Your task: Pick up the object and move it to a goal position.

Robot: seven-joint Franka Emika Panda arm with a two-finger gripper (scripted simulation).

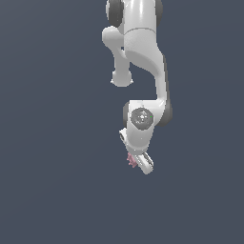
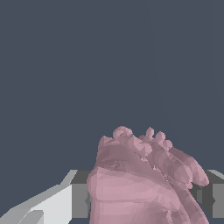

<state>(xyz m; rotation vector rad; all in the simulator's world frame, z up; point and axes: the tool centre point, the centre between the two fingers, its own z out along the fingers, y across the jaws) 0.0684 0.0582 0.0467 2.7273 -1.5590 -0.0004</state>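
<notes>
The object is a dusty-pink lumpy blob with spiky edges, and it fills the gap between my two grey fingers in the wrist view. My gripper is shut on it, one finger against each side. In the exterior view the object shows only as a small pink bit sticking out beside the white gripper, below the arm's wrist. The rest of it is hidden by the hand.
A plain dark blue-grey floor surrounds the arm on all sides. The white arm links run from the top of the exterior view down to the wrist. No other objects show.
</notes>
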